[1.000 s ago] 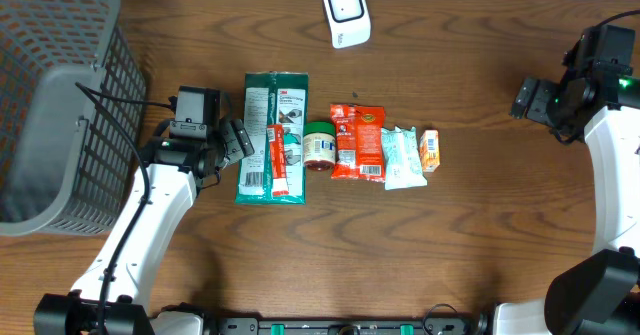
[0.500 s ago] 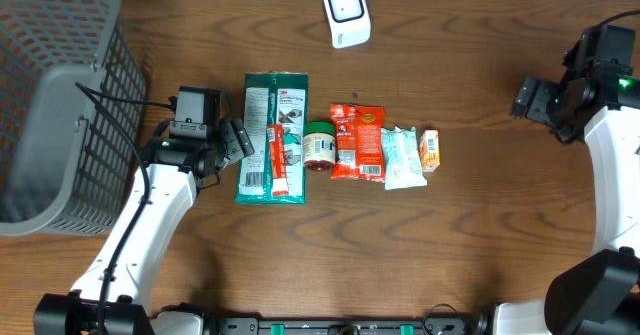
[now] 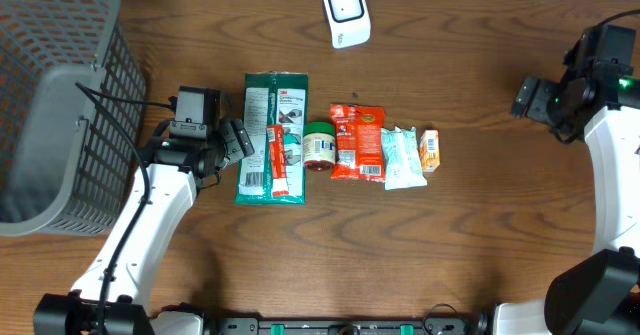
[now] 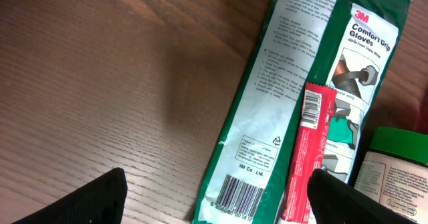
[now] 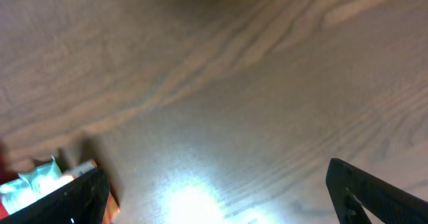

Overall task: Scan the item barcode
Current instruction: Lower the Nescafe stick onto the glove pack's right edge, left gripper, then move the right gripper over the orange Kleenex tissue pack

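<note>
**Items.** Six goods lie in a row at mid-table (image 3: 450,245), each touching or just beside the next.
- Nearest my left side is a flat green glove pack (image 3: 272,137).
- A red stick sachet (image 3: 277,162) lies on top of it.
- Then come a green-lidded jar (image 3: 319,145), a red snack packet (image 3: 358,142), a pale wrapped packet (image 3: 403,158) and a small orange box (image 3: 430,148).
- The white scanner (image 3: 346,13) sits at the far edge, well apart from the row.

**My left claw** (image 3: 237,137).
- The forearm reaches in from the near edge. The wrist is tilted steeply down and points at the glove pack's long side.
- The jaws stand wide and hold nothing. Both tips are clear of the pack.

**My right claw** (image 3: 527,97).
- The arm is raised at the far right, well apart from the row, and aimed back toward it.
- The jaws are fully spread and empty over bare wood. The orange box shows at the corner of its view.

**Legible marks.**
- The glove pack reads "3M Comfort Grip Gloves" on the front.
- The back panel carries "3M Co. Ltd.", with a barcode below it.
- The sachet has a barcode at its far end.
- The other print is too small to read.

**Surroundings.** A grey basket (image 3: 60,95) stands at my far left.
</note>
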Available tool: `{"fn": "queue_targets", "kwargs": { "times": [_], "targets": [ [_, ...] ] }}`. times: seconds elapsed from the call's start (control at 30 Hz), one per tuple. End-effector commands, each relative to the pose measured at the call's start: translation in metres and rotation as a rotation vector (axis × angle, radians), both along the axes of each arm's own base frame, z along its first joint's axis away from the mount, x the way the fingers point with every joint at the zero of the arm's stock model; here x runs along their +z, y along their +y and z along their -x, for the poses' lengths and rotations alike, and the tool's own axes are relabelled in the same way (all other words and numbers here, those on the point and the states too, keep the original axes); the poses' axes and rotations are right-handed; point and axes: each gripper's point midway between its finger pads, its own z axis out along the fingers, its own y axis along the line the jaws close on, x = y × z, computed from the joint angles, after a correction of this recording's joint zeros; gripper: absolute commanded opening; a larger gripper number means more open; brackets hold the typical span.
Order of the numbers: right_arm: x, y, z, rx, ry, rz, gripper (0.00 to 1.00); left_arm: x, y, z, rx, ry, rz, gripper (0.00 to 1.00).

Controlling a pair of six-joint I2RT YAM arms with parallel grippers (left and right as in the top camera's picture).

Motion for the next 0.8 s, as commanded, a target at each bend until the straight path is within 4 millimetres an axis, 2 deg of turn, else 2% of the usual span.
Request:
{"fn": "queue_targets", "kwargs": {
  "times": [0.0,0.17,0.23,0.4,0.5,0.53,0.63,0.7,0.77],
  "targets": [
    [0.007,-0.001,-0.007,0.002,-0.037,0.003,0.99,0.008,0.004,-0.004,0.004,-0.021,-0.02,0.86],
    [0.008,0.0,-0.01,0.0,-0.049,-0.006,0.99,0.008,0.004,-0.004,0.004,-0.021,-0.02,0.86],
    [0.008,0.009,-0.014,-0.01,-0.074,-0.068,0.99,0.008,0.004,-0.004,0.004,-0.021,-0.02,0.87],
    [0.012,0.045,-0.02,0.027,-0.114,-0.287,0.99,0.008,0.004,-0.004,0.004,-0.021,-0.02,0.86],
    [0.024,0.086,-0.022,0.102,-0.143,-0.527,0.99,0.008,0.004,-0.004,0.004,-0.021,-0.019,0.86],
    [0.026,0.091,-0.022,0.118,-0.148,-0.556,0.99,0.008,0.004,-0.004,0.003,-0.021,-0.019,0.87],
    [0.027,0.094,-0.022,0.124,-0.146,-0.569,0.99,0.008,0.004,-0.004,0.004,-0.021,-0.02,0.86],
    [0.023,0.096,-0.014,0.116,-0.111,-0.579,0.99,0.008,0.004,-0.004,0.004,-0.021,-0.02,0.86],
    [0.02,0.099,-0.008,0.111,-0.08,-0.587,0.88,0.008,0.004,-0.004,0.004,-0.021,-0.02,0.86]
  ]
}}
